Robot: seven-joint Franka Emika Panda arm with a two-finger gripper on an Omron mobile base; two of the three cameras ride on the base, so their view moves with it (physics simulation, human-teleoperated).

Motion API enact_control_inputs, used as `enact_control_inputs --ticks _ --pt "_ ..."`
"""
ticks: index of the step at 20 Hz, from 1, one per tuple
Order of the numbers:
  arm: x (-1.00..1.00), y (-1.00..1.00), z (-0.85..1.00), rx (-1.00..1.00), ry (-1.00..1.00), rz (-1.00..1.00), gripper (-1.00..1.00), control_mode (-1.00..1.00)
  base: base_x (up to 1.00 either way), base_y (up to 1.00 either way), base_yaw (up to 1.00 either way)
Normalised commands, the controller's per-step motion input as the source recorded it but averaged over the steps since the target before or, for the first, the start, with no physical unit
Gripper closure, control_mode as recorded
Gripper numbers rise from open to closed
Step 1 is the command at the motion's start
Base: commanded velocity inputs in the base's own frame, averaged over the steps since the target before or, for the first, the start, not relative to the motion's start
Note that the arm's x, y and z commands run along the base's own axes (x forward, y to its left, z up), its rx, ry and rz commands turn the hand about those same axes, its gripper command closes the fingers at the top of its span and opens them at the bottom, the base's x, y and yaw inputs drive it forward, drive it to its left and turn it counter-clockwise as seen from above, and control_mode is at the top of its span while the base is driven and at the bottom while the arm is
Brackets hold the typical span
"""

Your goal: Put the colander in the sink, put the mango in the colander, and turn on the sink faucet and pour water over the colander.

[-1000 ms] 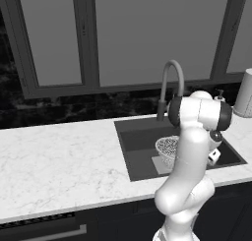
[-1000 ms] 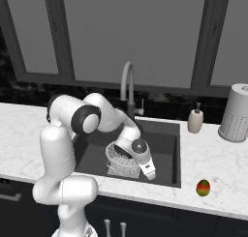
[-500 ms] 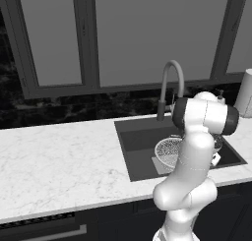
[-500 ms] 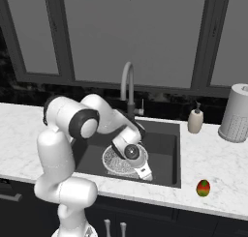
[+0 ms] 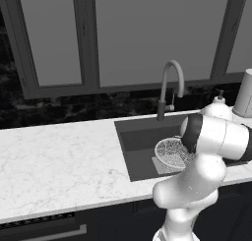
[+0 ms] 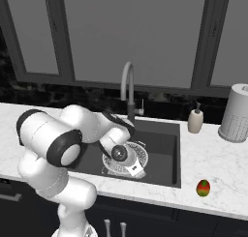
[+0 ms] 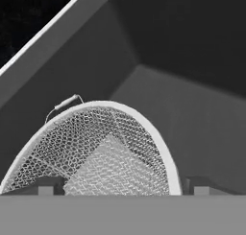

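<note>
The colander (image 6: 127, 158) lay in the sink (image 6: 167, 151) beneath the faucet (image 6: 127, 93), the open gripper (image 7: 120, 187) above its rim, while the mango (image 6: 203, 187) sat on the counter (image 6: 213, 158) near a soap bottle (image 6: 195, 121).

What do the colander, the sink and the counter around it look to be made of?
Colander: fine silvery wire mesh with a thin pale rim, see-through weave. Sink: matte dark gray, possibly composite or coated metal; no shine. Counter: white with gray veining, looks like polished marble.
</note>
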Motion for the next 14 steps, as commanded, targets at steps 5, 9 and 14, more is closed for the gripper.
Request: enact_control_inputs --ticks 5,9,14 --pt "-0.24 -0.16 0.86 0.0 -0.01 0.0 -1.0 -1.0 0.0 0.0 0.0" --pt "-0.2 -0.48 0.97 0.0 0.0 0.0 -1.0 -1.0 0.0 0.0 0.0" --pt "-0.09 -0.6 1.0 0.0 0.0 0.0 -1.0 -1.0 0.0 0.0 0.0"
